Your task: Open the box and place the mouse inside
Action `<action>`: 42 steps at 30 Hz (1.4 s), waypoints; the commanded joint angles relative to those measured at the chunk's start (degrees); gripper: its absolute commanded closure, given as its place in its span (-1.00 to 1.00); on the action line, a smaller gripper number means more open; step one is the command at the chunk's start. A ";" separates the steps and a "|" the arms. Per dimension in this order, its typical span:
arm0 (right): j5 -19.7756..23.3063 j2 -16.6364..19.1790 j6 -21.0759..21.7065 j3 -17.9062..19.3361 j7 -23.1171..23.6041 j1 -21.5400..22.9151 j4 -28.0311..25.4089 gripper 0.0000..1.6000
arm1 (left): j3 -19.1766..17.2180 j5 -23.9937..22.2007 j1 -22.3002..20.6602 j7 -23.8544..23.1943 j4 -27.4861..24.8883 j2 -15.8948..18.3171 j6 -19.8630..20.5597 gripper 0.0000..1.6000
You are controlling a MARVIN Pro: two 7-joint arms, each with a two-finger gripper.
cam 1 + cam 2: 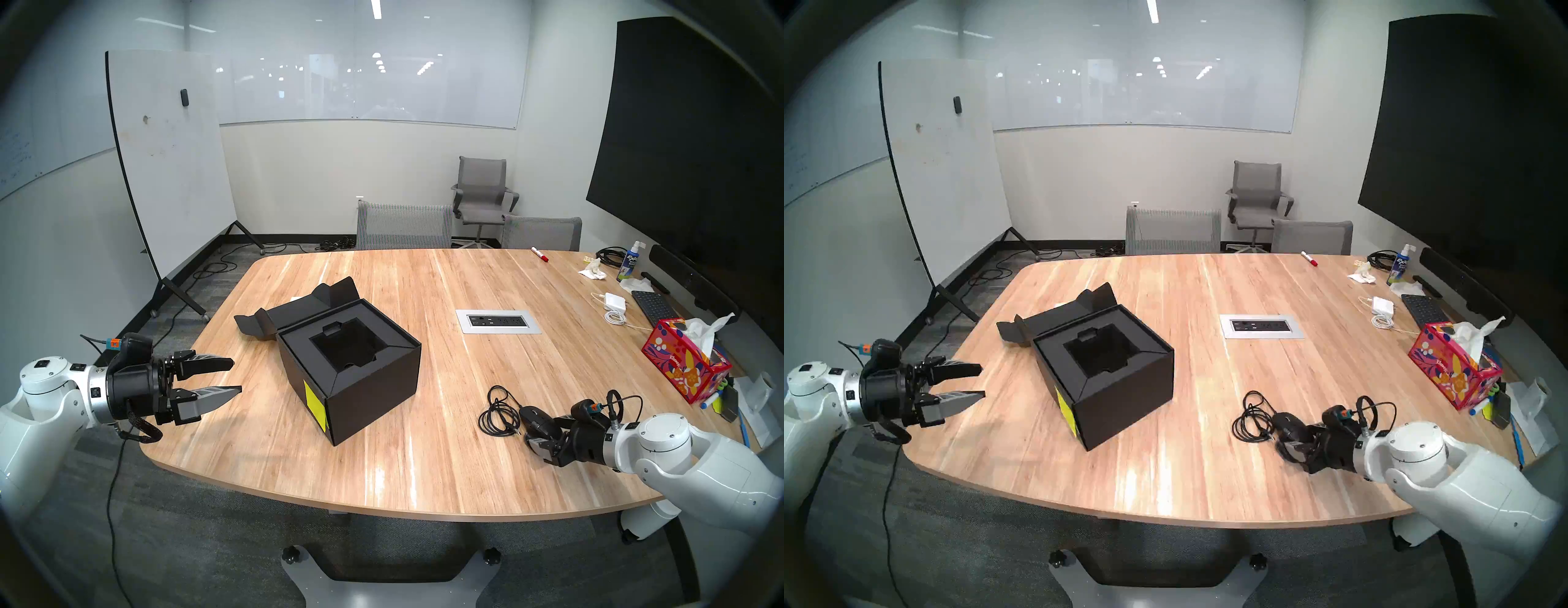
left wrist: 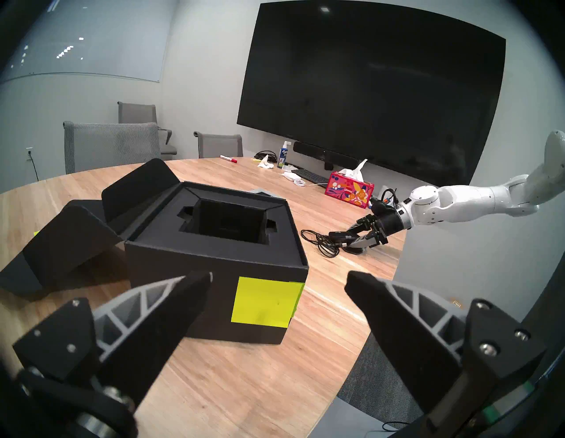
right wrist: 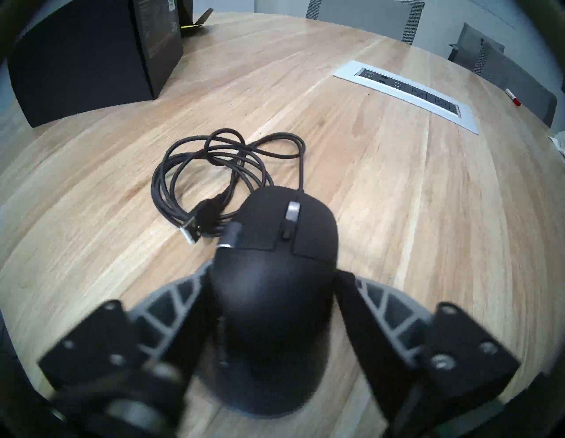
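A: Count on the table [image 1: 382,467]?
B: One box [image 1: 365,395], lid flap folded back flat behind it, black insert recess empty. One mouse [image 3: 275,275] with one coiled cable [image 3: 214,171], right of the box and well apart from it. One yellow sticky note [image 2: 263,301] visible on the box side facing the left arm.
A: Grippers?
B: Two. Left gripper [image 1: 235,375] hangs off the table's left edge, fingers spread, holding nothing, pointed at the box. Right gripper [image 3: 273,275] is down over the mouse, fingers spread either side of its body. Contact: can't tell, not clamped.
A: Clutter?
B: One red tissue box [image 1: 685,365], one white adapter [image 1: 615,302], one keyboard [image 1: 653,305], far right.
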 commanded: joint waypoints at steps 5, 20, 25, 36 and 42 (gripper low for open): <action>-0.05 -0.16 -1.46 1.46 -1.34 -1.05 -1.30 1.00 | -0.59 -0.18 -0.01 0.14 -0.28 -0.12 0.13 -1.00; 3.60 4.34 -2.29 9.79 -3.12 -4.96 -7.75 1.00 | -0.46 -0.17 -0.11 0.07 -0.19 -0.06 0.06 -1.00; 4.50 5.46 -1.84 12.80 -3.64 -5.30 -10.83 1.00 | -0.43 -0.16 -0.13 0.05 -0.16 -0.04 0.04 -1.00; 7.38 7.38 1.45 20.70 -5.27 -7.15 -16.53 1.00 | -0.44 -0.16 -0.14 0.05 -0.17 -0.07 0.06 -1.00; 8.47 7.65 4.30 24.98 -5.79 -7.58 -18.77 1.00 | -0.45 -0.15 -0.14 0.05 -0.17 -0.07 0.06 -1.00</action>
